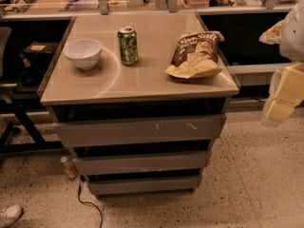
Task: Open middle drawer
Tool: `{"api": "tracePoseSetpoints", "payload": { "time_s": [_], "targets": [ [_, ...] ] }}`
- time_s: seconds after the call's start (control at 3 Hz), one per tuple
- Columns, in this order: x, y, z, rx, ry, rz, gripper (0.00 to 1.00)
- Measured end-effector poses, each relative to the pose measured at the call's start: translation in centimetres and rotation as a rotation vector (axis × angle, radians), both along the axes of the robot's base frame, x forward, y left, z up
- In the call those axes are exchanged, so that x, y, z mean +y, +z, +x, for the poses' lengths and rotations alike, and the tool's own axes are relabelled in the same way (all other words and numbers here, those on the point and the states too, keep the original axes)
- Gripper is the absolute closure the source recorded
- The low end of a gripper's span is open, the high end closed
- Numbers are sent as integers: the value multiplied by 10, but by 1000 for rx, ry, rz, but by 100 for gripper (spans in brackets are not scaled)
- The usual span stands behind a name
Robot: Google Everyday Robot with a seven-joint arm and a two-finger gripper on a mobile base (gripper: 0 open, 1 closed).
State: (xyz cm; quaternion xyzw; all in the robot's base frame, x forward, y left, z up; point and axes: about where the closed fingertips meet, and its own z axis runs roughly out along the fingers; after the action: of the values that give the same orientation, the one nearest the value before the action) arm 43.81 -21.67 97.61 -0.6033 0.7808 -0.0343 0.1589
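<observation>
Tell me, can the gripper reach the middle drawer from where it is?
Probably yes: the gripper hangs right of the cabinet, and only bare floor lies between it and the middle drawer.

We see the plain grey, flat-fronted middle drawer (140, 163) below a grey drawer front with pale scratches (137, 131). The glossy beige counter (142, 82) carries a white round bowl (82, 52), a green patterned can (128, 45) and a brown-and-yellow crisp bag (195, 54). The pale yellow hand (282, 101) is at the right edge.
</observation>
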Motion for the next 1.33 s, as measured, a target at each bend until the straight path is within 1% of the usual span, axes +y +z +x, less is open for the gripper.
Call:
{"api": "tracePoseSetpoints", "payload": {
  "time_s": [0.33,0.67,1.0,1.33],
  "targets": [
    [0,0,0,0,0,0,0],
    [2,-10,-6,6,1,5,0],
    [10,-44,-20,47,-4,36,0],
    [20,-98,-33,129,-11,60,0]
  ]
}}
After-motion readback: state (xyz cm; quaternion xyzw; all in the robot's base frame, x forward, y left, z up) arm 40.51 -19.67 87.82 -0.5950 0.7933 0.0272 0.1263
